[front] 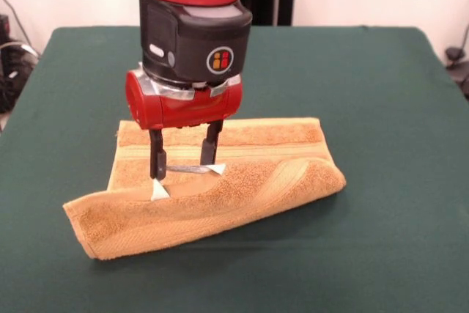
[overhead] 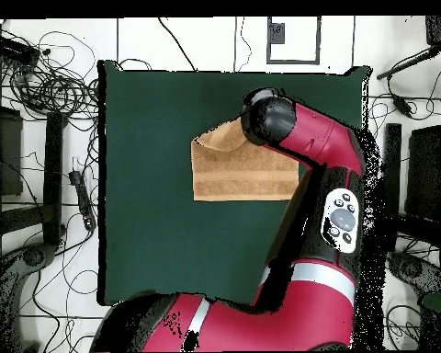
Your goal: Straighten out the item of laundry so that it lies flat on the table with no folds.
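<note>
The table [front: 381,108], covered in dark green cloth with rounded corners, fills most of the front view and carries only 1 thing, the item of laundry. The red and black arm [overhead: 316,147] comes next in bulk; in the overhead view it sweeps up from the base at the bottom edge and bends over the towel, its black wrist hiding the towel's upper right part. The item of laundry [front: 242,196], an orange-tan terry towel, lies near the middle of the table in the front view, and in the overhead view it sits in the upper half of the table, right of centre. It is not flat: the near edge is rolled over into a thick fold that runs slantwise from the lower left to the right end, with a woven border band curving along it, while the far part lies flat and shows 2 pale bands running across. The gripper [front: 183,159] hangs straight down over the towel's middle, its 2 dark fingers [front: 157,155] spread apart with open space between them, gripping nothing; the tips are well clear of the cloth. White tips [front: 159,190] show at the finger ends.
</note>
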Controlling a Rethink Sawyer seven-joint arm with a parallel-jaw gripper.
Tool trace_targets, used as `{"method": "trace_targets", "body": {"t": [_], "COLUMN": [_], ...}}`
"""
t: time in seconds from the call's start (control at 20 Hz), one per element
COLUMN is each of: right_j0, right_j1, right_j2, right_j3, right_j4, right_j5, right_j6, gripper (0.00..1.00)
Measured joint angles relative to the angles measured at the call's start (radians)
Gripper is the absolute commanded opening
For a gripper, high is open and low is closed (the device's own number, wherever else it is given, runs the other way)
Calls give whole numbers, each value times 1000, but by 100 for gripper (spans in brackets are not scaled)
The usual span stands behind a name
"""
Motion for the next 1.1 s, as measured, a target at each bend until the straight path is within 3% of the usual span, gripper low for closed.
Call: {"method": "trace_targets", "body": {"t": [1.1], "right_j0": [-20], "right_j1": [3], "right_j2": [47], "right_j3": [0], "right_j4": [-39], "right_j5": [-87], "right_j6": [0], "gripper": [100]}}
